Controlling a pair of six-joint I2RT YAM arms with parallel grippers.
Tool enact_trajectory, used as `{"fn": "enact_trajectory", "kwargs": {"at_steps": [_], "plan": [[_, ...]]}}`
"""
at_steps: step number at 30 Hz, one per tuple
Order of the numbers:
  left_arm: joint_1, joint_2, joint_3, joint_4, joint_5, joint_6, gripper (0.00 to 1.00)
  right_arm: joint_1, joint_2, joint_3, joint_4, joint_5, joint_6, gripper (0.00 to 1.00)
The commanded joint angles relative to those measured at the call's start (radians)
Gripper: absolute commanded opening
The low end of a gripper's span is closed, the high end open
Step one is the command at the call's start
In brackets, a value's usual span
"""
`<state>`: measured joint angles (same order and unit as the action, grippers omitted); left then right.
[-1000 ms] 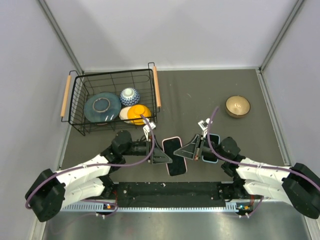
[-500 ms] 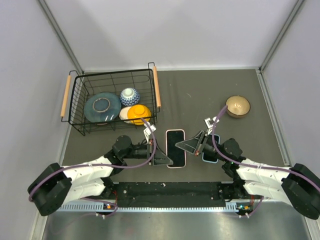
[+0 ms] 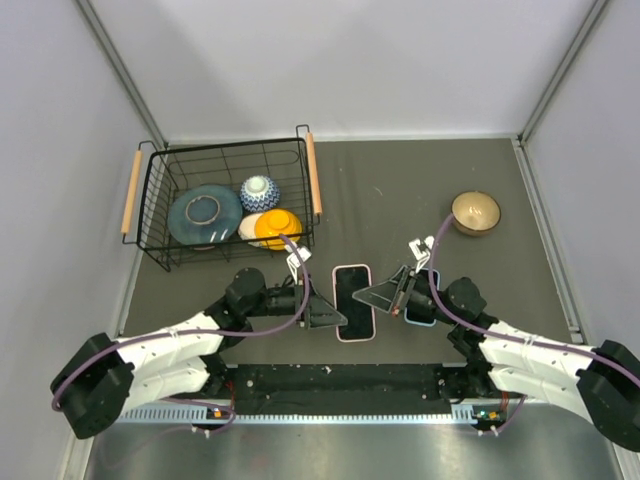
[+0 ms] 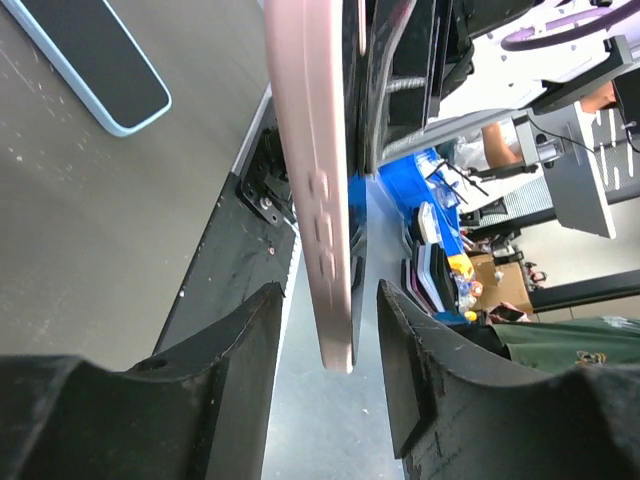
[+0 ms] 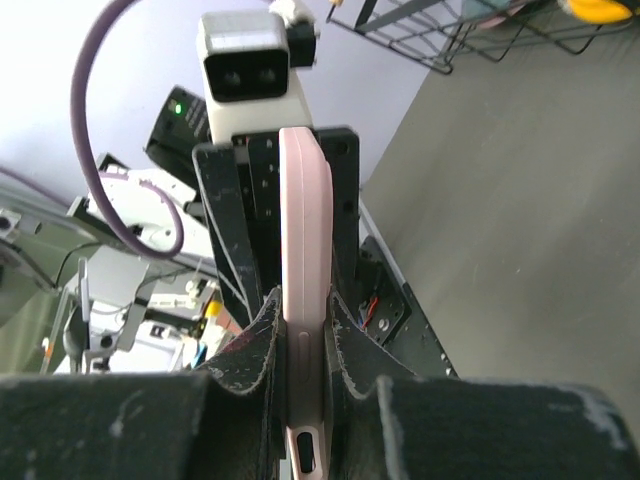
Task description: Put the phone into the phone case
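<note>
The pink phone case (image 3: 353, 302) is held face up in the air above the middle of the table, with the phone's black screen (image 3: 353, 298) filling it; the teal back is hidden. My right gripper (image 3: 380, 296) is shut on the case's right long edge. In the right wrist view, its fingers (image 5: 262, 330) press both faces of the pink edge (image 5: 303, 220). My left gripper (image 3: 337, 318) is at the case's left edge. In the left wrist view, the case (image 4: 310, 170) stands edge-on between the open fingers (image 4: 245, 370) with a gap on each side.
A black slab with a light blue rim (image 3: 423, 305) lies under my right arm; it also shows in the left wrist view (image 4: 95, 60). A wire basket (image 3: 160, 250) with dishes stands at the back left. A gold bowl (image 3: 475, 211) is at the right. A black rail (image 3: 340, 385) runs along the front.
The case has moved a little away from the front edge and turned from slanted to nearly straight. Both grippers have stayed beside it.
</note>
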<state>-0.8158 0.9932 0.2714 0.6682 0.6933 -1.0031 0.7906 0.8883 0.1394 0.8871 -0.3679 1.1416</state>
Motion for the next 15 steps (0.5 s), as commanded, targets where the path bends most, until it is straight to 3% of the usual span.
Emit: {"fn": "enact_trajectory", "kwargs": {"at_steps": [1, 4, 5, 6, 7, 8, 10, 11, 15], "plan": [[0.004, -0.005, 0.078, -0.027, -0.032, 0.066, 0.48, -0.001, -0.003, 0.043, 0.102, -0.101, 0.006, 0.05], [0.003, 0.037, 0.109, -0.007, -0.005, 0.069, 0.43, 0.001, 0.009, 0.039, 0.124, -0.131, 0.012, 0.09], [0.004, 0.051, 0.112, 0.016, 0.006, 0.052, 0.37, -0.001, 0.011, 0.037, 0.124, -0.132, 0.01, 0.1], [0.003, 0.065, 0.112, 0.039, 0.032, 0.044, 0.17, 0.001, 0.012, 0.037, 0.121, -0.144, 0.009, 0.14], [0.003, 0.083, 0.112, 0.094, 0.041, 0.034, 0.07, -0.001, 0.011, 0.037, 0.121, -0.149, 0.006, 0.17], [0.004, 0.09, 0.111, 0.111, 0.044, 0.011, 0.0, 0.001, 0.009, 0.031, 0.125, -0.154, 0.006, 0.28], [0.004, 0.088, 0.101, 0.142, 0.035, -0.003, 0.0, 0.001, -0.011, 0.008, 0.139, -0.155, 0.013, 0.38], [0.004, 0.085, 0.098, 0.149, 0.026, -0.009, 0.0, 0.001, -0.021, -0.001, 0.132, -0.158, 0.015, 0.48], [0.013, 0.038, 0.083, 0.136, -0.03, 0.003, 0.0, 0.001, -0.101, -0.053, 0.029, -0.172, -0.02, 0.61]]}}
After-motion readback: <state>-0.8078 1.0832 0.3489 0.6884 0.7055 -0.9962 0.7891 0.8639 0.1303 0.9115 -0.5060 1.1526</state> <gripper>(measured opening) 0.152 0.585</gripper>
